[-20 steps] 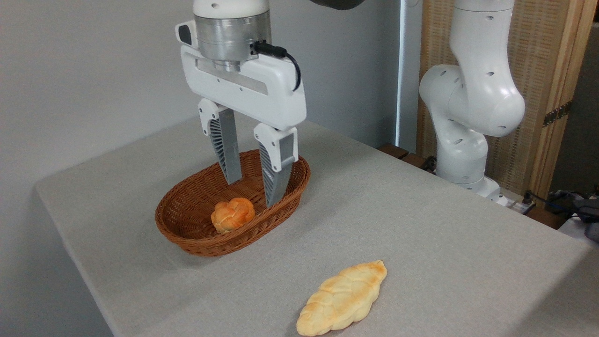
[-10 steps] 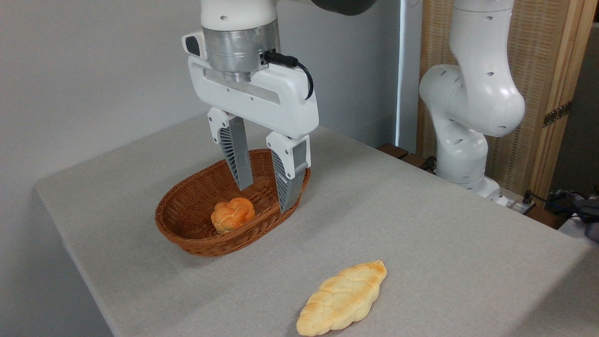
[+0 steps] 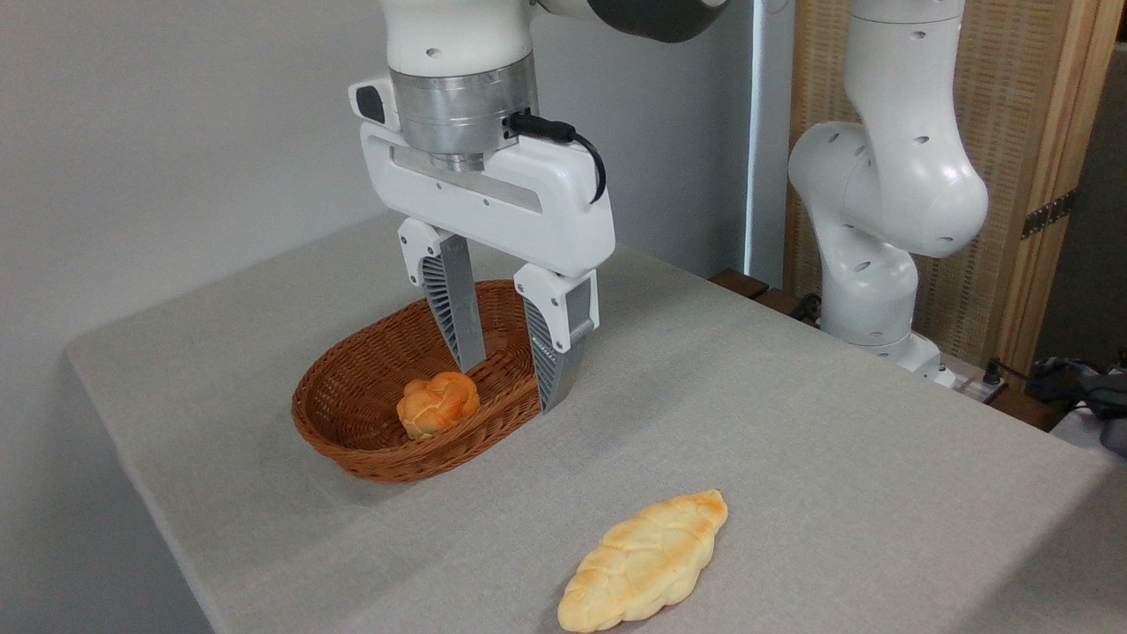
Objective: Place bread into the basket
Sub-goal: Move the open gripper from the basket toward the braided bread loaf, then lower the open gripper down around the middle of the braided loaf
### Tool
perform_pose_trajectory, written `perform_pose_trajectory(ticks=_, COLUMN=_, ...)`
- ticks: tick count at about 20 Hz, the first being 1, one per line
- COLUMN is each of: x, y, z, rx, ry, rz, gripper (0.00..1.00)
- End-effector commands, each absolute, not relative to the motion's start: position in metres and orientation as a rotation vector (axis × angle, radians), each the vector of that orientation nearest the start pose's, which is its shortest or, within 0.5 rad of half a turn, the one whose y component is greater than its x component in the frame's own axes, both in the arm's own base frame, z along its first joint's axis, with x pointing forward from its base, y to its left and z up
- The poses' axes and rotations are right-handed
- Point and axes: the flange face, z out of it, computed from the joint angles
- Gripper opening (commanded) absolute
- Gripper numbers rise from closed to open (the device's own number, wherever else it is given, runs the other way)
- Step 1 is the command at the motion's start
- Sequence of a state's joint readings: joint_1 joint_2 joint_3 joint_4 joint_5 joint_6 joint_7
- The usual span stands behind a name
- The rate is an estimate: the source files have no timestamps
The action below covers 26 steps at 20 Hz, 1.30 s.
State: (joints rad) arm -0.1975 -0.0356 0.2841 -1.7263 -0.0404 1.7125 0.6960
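Your bread (image 3: 644,563) lies flat on the table (image 3: 792,440), near the front edge and well apart from the basket (image 3: 352,440), so the job is not done yet. A small orange bun (image 3: 438,404) sits in the basket. Your gripper (image 3: 511,387) hangs over the basket's right side, fingers apart and holding nothing, so you must go grab the bread and carry it over.

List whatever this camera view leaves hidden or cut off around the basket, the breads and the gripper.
- The basket: its far right rim, hidden behind the open gripper fingers.
- The small bun: its underside, hidden by the basket's near wall.
- The long braided loaf: whole, but its lower tip nearly meets the picture's bottom edge.
- The arm above the gripper: cut off by the top edge.
- Gripper height above the basket: not clear from one view.
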Motion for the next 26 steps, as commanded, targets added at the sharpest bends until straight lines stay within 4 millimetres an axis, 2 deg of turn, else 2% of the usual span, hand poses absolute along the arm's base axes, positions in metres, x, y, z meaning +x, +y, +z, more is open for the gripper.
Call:
perform_pose_trajectory(ticks=1, x=0.549, y=0.052, z=0.585, rx=-3.040, ry=0.960, rz=-0.061, gripper=1.00)
perform_pose_trajectory(ticks=12, x=0.548, y=0.050, z=0.584, rx=-3.033, ry=0.992, rz=-0.048, gripper=1.00)
perform_pose_trajectory(ticks=18, x=0.547, y=0.050, z=0.574, rx=-3.019, ry=1.025, rz=-0.014, gripper=1.00)
perform_pose_trajectory(ticks=21, x=0.545, y=0.066, z=0.572, rx=-2.981, ry=1.136, rz=-0.012, gripper=1.00)
perform_pose_trajectory(ticks=25, x=0.539, y=0.100, z=0.570, rx=-2.974, ry=1.157, rz=-0.016, gripper=1.00)
perform_pose_trajectory(ticks=26, x=0.539, y=0.104, z=0.567, rx=-2.971, ry=1.171, rz=-0.010, gripper=1.00)
